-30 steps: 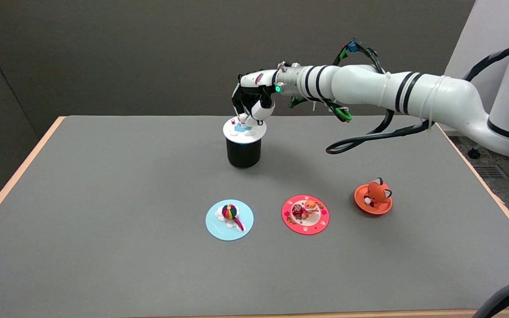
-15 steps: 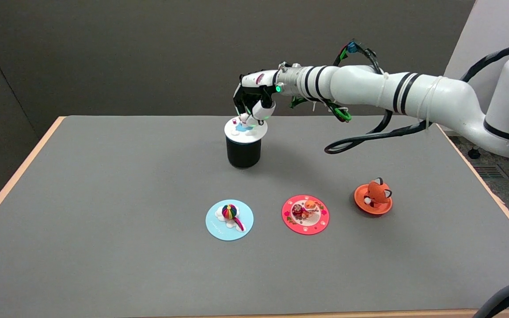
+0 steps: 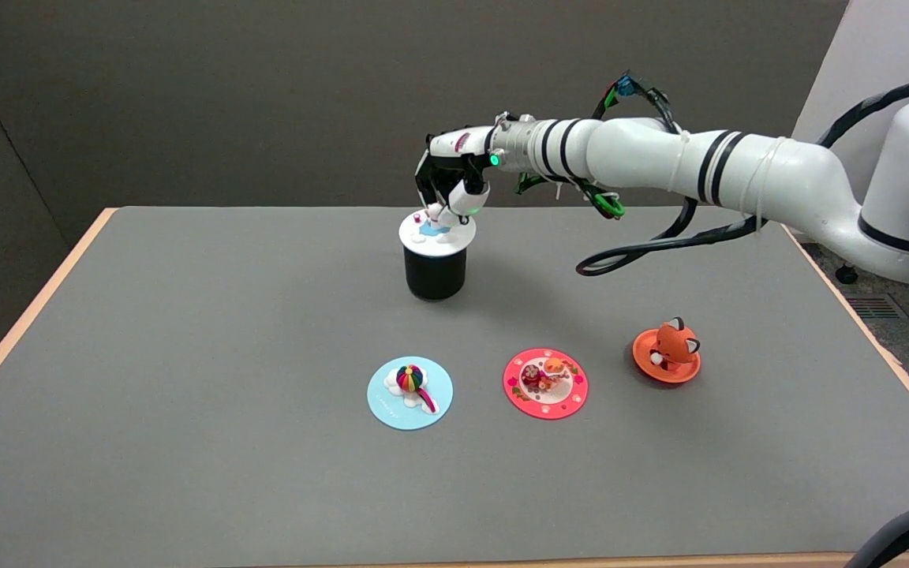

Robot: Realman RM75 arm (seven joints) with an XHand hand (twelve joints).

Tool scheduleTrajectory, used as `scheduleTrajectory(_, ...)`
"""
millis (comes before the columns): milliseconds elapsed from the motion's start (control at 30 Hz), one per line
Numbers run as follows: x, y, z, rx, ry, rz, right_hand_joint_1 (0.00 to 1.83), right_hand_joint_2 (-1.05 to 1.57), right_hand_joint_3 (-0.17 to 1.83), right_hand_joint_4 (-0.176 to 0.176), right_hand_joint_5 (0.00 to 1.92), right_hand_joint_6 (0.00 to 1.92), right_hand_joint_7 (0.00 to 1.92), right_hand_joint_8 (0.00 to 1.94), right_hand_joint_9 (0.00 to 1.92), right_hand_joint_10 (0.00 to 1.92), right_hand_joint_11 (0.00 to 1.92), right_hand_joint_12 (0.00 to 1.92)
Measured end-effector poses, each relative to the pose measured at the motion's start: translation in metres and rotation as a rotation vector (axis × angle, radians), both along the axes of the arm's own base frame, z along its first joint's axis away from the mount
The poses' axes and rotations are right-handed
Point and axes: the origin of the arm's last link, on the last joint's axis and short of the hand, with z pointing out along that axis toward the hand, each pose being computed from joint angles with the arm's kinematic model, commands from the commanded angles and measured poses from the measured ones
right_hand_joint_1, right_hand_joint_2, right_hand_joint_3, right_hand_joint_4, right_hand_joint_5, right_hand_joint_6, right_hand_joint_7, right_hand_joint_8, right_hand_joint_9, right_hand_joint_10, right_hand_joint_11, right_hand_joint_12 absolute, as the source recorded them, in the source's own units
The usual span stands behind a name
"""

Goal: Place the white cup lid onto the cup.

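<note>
A black cup (image 3: 435,274) stands upright at the table's far middle. The white cup lid (image 3: 439,233), round with a small blue and white figure on top, lies across the cup's mouth and overhangs its rim all round. My right hand (image 3: 448,180) hangs directly above it with fingers curled downward. Its fingertips (image 3: 440,210) pinch the little figure on the lid. The white arm reaches in from the right, well above the table.
Three other lids lie nearer the front: a light blue one (image 3: 409,392) with a striped ball, a red one (image 3: 545,383), and an orange one (image 3: 666,355) with a fox figure. Black cable (image 3: 644,244) loops under the forearm.
The lid and hand nudged a little right on the cup, then back left. The forearm shifted slightly. The fingers stay on the lid's figure.
</note>
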Motion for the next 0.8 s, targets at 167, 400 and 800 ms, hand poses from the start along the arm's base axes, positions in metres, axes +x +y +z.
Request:
scheduleTrajectory(167, -0.0003, 0.0000, -0.0008, 0.001, 0.000, -0.001, 1.17, 1.11, 0.21, 0.000, 0.85, 1.14, 0.78, 1.44, 0.75, 1.01, 0.57, 1.04)
scheduleTrajectory(400, -0.0005, 0.0000, -0.0012, 0.002, -0.001, -0.001, 1.19, 1.11, 0.17, -0.029, 0.86, 1.06, 0.80, 1.42, 0.76, 0.96, 0.58, 0.99)
scheduleTrajectory(800, -0.0012, 0.0002, -0.0010, 0.001, -0.002, -0.002, 1.34, 1.03, 0.29, 0.095, 0.87, 0.49, 0.84, 1.27, 0.75, 0.95, 0.55, 1.02)
